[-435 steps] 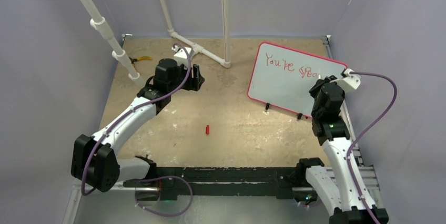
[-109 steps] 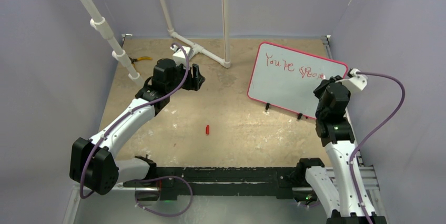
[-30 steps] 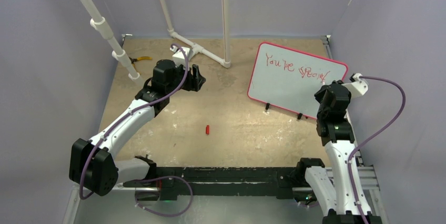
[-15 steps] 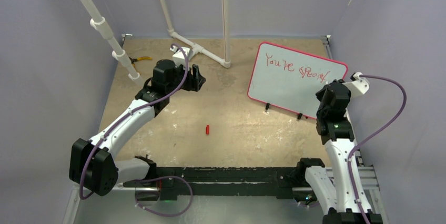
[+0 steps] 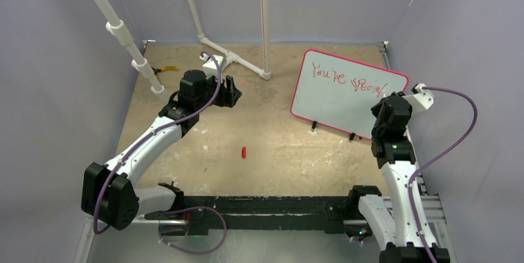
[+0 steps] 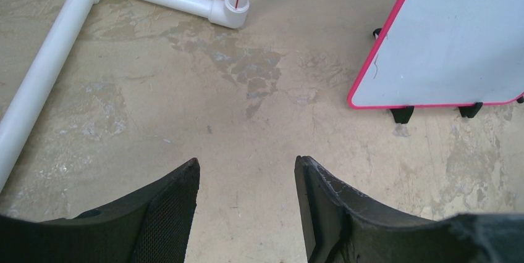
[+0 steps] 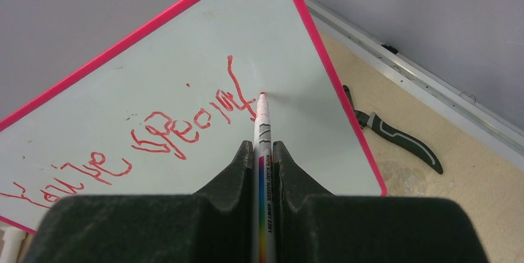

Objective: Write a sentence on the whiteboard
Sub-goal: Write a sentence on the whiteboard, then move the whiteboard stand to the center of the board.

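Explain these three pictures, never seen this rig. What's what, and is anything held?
These are two white-and-black robot arms bolted at the near edge of a tan table. The wide picture looks down from above and behind them. The other two come from a camera on each wrist, with that arm's own black fingers at the bottom.

On the table stand a rectangular white board with a pink-red frame, tilted on small black feet, and a white plastic pipe frame. A small red piece, perhaps a pen cap, lies mid-table.

The right hand is shut on a thin white marker pen. Its red tip is at the board, just past the red handwritten lettering, roughly "You're special". The left hand is open and holds nothing.
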